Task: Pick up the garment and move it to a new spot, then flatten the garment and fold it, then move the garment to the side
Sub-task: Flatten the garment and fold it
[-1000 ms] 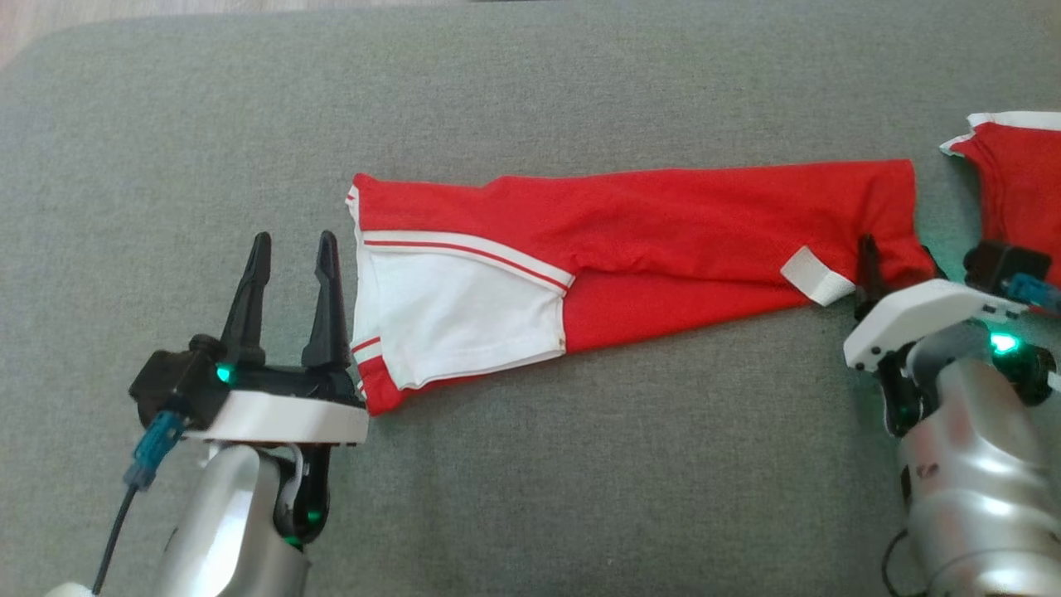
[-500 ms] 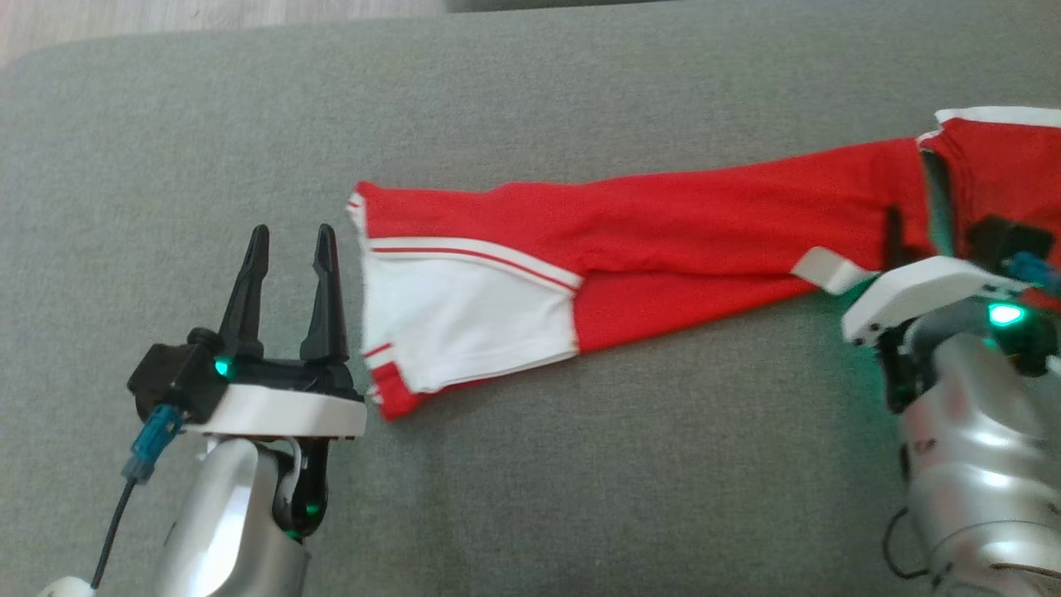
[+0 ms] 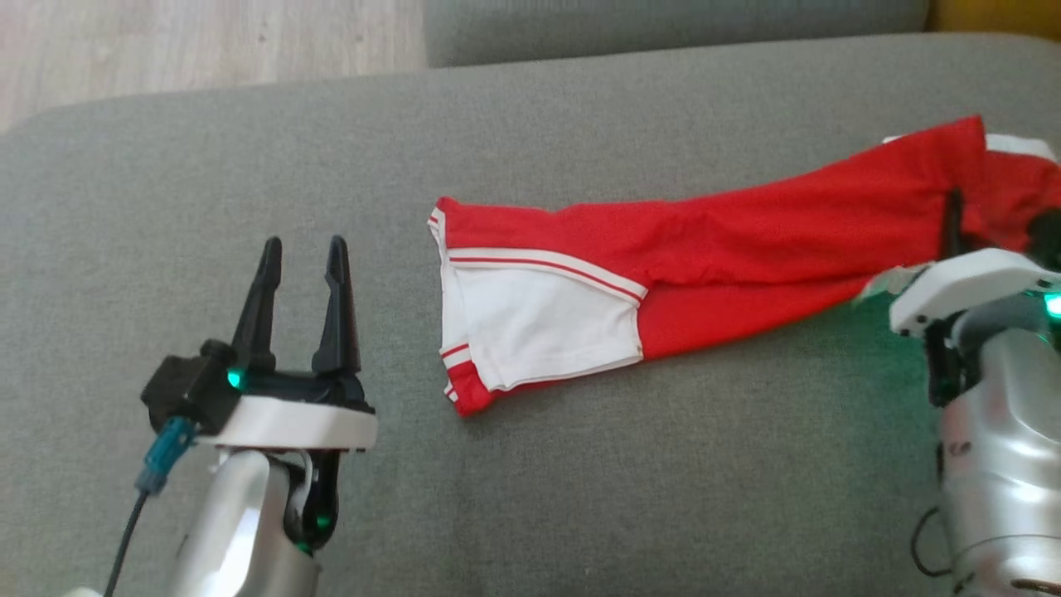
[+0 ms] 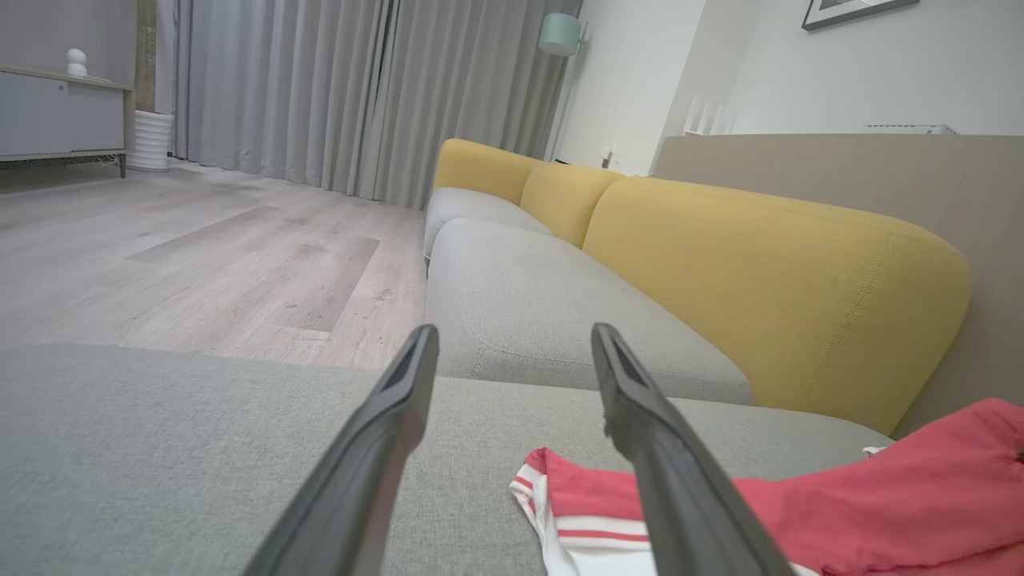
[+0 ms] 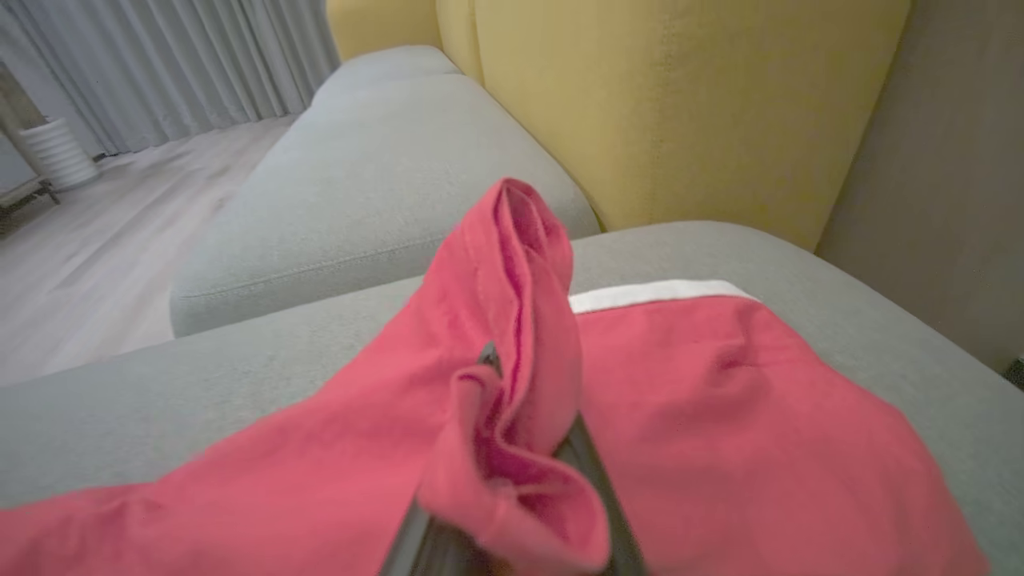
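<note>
The garment is red with a white panel and stripes at its left end, stretched across the grey cushion. My right gripper is shut on the garment's right end, where a bunched red fold rises above the fingers and hides most of them. Beyond that fold, more red cloth with a white edge lies flat. My left gripper stands open at the lower left, a short way left of the garment's white end and not touching it.
Wood floor lies past the cushion's far left edge. A second grey seat and yellow back cushions stand beyond. A tan upright panel borders the cushion on the right.
My right gripper has shut on the garment's right end and drawn it up and to the right, so the white end lies farther from the left gripper. The head camera has also shifted.
</note>
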Tool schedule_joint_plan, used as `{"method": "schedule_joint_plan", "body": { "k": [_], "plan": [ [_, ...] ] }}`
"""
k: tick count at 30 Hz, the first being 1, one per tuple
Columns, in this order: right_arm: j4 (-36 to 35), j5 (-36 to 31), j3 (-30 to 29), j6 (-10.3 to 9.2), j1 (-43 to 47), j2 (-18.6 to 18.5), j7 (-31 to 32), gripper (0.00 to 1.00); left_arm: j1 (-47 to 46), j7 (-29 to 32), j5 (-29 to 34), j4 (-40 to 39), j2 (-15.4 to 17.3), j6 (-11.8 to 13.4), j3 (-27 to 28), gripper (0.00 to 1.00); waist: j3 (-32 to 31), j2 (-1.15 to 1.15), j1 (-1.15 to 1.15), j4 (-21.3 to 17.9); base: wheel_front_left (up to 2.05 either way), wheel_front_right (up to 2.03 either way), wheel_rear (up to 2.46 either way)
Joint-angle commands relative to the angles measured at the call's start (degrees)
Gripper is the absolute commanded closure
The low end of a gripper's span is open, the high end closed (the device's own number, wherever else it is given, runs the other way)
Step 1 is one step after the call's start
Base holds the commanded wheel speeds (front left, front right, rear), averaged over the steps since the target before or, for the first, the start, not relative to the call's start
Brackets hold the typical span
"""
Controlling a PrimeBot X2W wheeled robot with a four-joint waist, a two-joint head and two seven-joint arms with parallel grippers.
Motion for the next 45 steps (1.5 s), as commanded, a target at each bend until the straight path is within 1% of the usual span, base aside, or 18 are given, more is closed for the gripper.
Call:
{"method": "schedule_joint_plan", "body": {
  "k": [1, 4, 7, 12, 16, 20, 24, 31, 35, 41, 42, 43, 44, 45],
  "plan": [
    [-2.33, 0.46, 2.05, -0.04, -1.21, 0.75, -0.09, 1.00, -0.64, -0.36, 0.41, -1.99, 0.49, -0.28, 1.54, 0.00, -0.75, 0.00, 0.00, 0.34, 0.00, 0.00, 0.00],
    [-3.91, 1.77, 5.05, -0.04, -0.98, 1.83, 0.64, 1.00, -0.06, -0.36, 0.49, -2.00, 0.44, -0.29, 1.56, 0.00, -2.18, 0.00, 0.00, 1.20, 0.00, 0.00, 0.00],
    [-5.15, 4.10, 9.27, -0.04, -0.52, 2.32, 1.58, 1.00, 0.67, -0.36, 0.59, -1.87, 0.46, -0.30, 1.61, 0.00, -3.80, 0.00, 0.00, 2.36, 0.00, 0.00, 0.00],
    [-6.10, 15.47, 21.92, -0.04, 0.54, 2.40, 3.32, 1.00, 1.73, -0.36, 0.54, -1.80, 0.39, -0.31, 1.61, 0.00, -6.03, 0.00, 0.00, 4.87, 0.00, 0.00, 0.00],
    [-7.28, 21.36, 30.27, -0.04, 1.42, 2.41, 4.14, 1.00, 2.27, -0.36, 0.49, -1.82, 0.44, -0.32, 1.40, 0.00, -6.39, 0.00, 0.00, 6.94, 0.00, 0.00, 0.00],
    [-7.70, 26.59, 37.05, -0.04, 1.71, 2.41, 4.25, 1.00, 2.26, -0.36, 0.39, -1.83, 0.45, -0.32, 0.92, 0.00, -5.68, 0.00, 0.00, 9.13, 0.00, 0.00, 0.00],
    [-6.72, 31.29, 42.05, -0.04, 1.32, 2.42, 3.59, 1.00, 1.84, -0.36, 0.24, -1.74, 0.33, -0.32, -0.01, 0.00, -4.42, 0.00, 0.00, 11.40, 0.00, 0.00, 0.00],
    [-2.73, 37.44, 49.43, -0.04, 0.17, 2.42, 0.82, 1.00, 0.51, -0.36, -0.28, -1.18, 0.02, -0.33, -1.77, 0.00, -2.44, 0.00, 0.00, 15.19, 0.00, 0.00, 0.00],
    [-0.23, 40.83, 53.18, -0.04, -0.71, 2.42, -0.23, 1.00, 0.00, -0.36, -0.61, -0.87, -0.14, -0.33, -2.33, 0.00, -1.58, 0.00, 0.00, 16.68, 0.00, 0.00, 0.00],
    [3.96, 44.08, 57.37, -0.04, -2.29, 2.42, -1.82, 1.00, -0.29, -0.36, -1.14, -0.34, -0.40, -0.33, -2.88, 0.00, -1.05, 0.00, 0.00, 18.14, 0.00, 0.00, 0.00],
    [4.03, 44.69, 58.37, -0.04, -2.40, 2.42, -1.90, 0.06, -0.32, -0.36, -1.18, -0.22, -0.43, -0.34, -2.90, 0.00, -0.99, 0.00, 0.00, 18.23, 0.00, 0.00, 0.00],
    [3.63, 45.76, 59.50, -0.04, -2.31, 2.42, -1.70, 0.00, -0.36, -0.36, -1.22, -0.09, -0.44, -0.34, -2.89, 0.00, -0.93, 0.00, 0.00, 18.27, 0.00, 0.00, 0.00],
    [2.60, 46.93, 61.11, -0.04, -2.12, 2.42, -1.32, 0.00, -0.42, -0.36, -1.26, 0.00, -0.46, -0.34, -2.87, 0.00, -0.89, 0.00, 0.00, 18.25, 0.00, 0.00, 0.00],
    [2.60, 46.93, 61.11, -0.04, -2.12, 2.42, -1.32, 0.00, -0.42, -0.36, -1.26, 0.00, -0.46, -0.34, -2.87, 0.00, -0.89, 0.00, 0.00, 18.25, 0.00, 0.00, 0.00]
  ]
}}
